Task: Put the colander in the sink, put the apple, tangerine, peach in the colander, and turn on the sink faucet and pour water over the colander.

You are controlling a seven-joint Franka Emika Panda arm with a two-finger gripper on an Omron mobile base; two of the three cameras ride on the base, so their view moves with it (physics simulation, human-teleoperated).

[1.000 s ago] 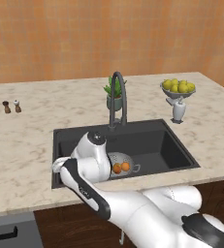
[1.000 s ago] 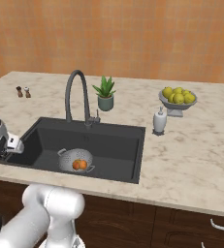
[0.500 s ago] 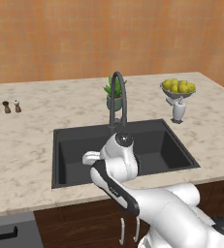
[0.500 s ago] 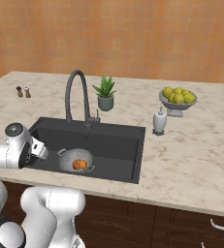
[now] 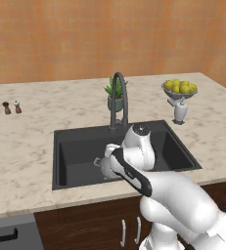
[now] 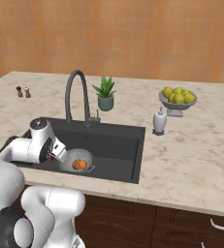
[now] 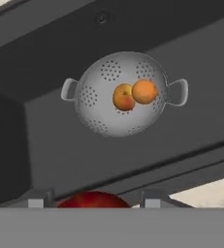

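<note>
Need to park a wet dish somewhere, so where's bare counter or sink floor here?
Bare: the counter left of the sink, up to the shakers, and the sink floor right of the colander. Crowded: behind the sink, by the faucet, plant, dispenser and fruit bowl.

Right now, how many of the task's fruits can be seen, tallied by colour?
Orange: 2, the peach and the tangerine, both in the colander.
Red: 1, the apple, between the gripper fingers above the sink.
Total: 3.
</note>
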